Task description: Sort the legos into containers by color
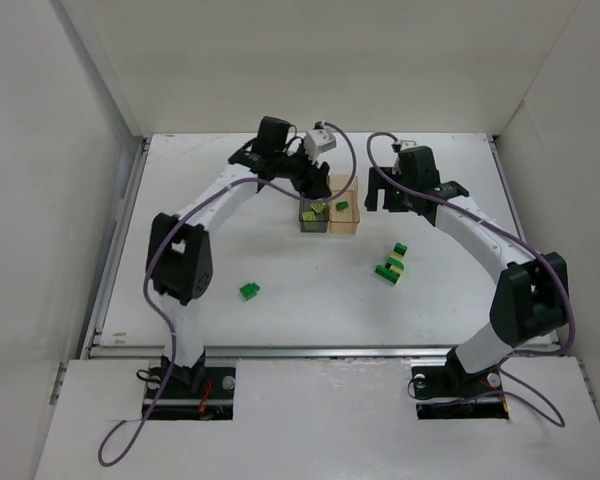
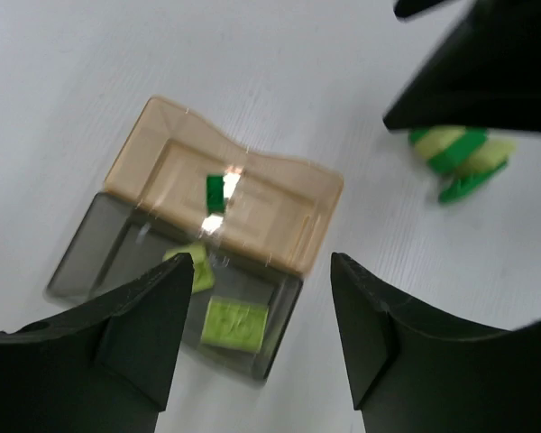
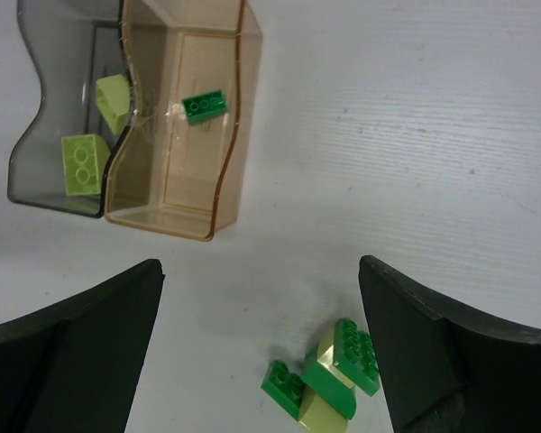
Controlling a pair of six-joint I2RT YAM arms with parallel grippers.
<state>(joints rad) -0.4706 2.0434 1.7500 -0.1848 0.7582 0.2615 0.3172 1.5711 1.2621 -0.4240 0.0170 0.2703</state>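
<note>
The two joined containers stand mid-table: smoky grey (image 1: 306, 224) and amber-orange (image 1: 350, 225). The grey one (image 3: 36, 99) holds two pale yellow-green legos (image 3: 84, 164). The amber one (image 3: 180, 162) holds one bright green lego (image 3: 204, 105). A clump of green and pale legos (image 1: 391, 264) lies on the table to the right, and a single green lego (image 1: 249, 291) to the left. My left gripper (image 2: 261, 262) hovers open and empty over the grey container's (image 2: 108, 244) edge. My right gripper (image 3: 260, 263) is open and empty above the clump (image 3: 329, 383), near the amber container.
White walls enclose the table on the left, back and right. A metal rail (image 1: 310, 350) runs along the near edge by the arm bases. In the left wrist view the right arm's dark body (image 2: 487, 63) partly hides the clump (image 2: 458, 158).
</note>
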